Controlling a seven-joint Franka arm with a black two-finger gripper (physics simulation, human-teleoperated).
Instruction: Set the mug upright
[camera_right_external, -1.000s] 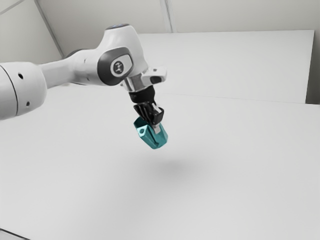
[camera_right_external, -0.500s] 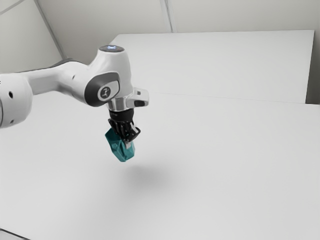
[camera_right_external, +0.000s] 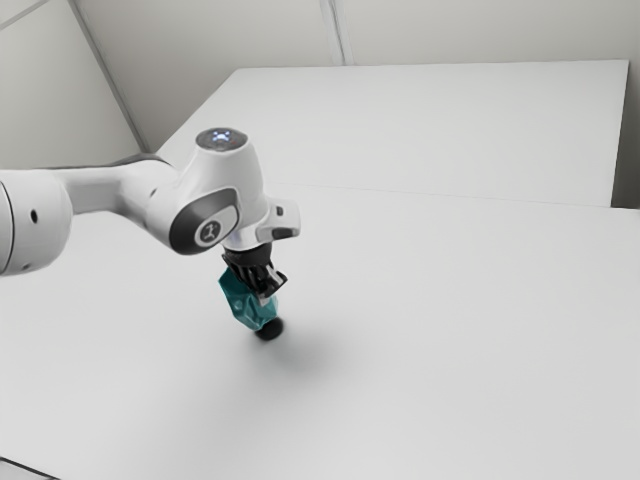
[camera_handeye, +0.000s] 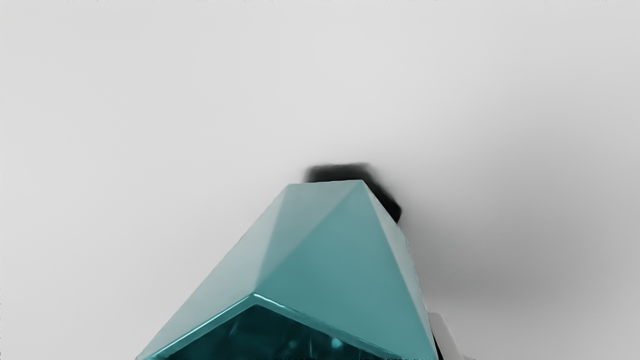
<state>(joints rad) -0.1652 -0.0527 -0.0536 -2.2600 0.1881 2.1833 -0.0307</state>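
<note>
Your pincer (camera_right_external: 267, 297) is closed on the mug (camera_right_external: 243, 300), its fingers parted only by what they grip; exactly which part of the wall or handle they pinch, you can't tell. So the mug lies right at the pincer's tips, with its body on the arm's side of them and reaching below. Its long axis leans: the mouth (camera_handeye: 272, 332) is the higher end, close under the hand and toward the exterior view's left, while the narrower base points down and toward the exterior view's right. That tilt is what your coming move turns on.

Just under the base, below the pincer, a dark shadow (camera_right_external: 269, 328) sits on the table (camera_right_external: 450, 330), so the base is very near the surface; whether it touches, you can't tell. You probably need to swing the mouth over the base until the axis stands straight, then seat the base flat before you let go. Open while it leans like this and it may well tip over.

Your one arm (camera_right_external: 105, 195) comes in from the exterior view's left, above the table. A pale slab (camera_right_external: 440, 120) lies beyond the pincer, well apart from it, and nothing you can see blocks the way down.
</note>
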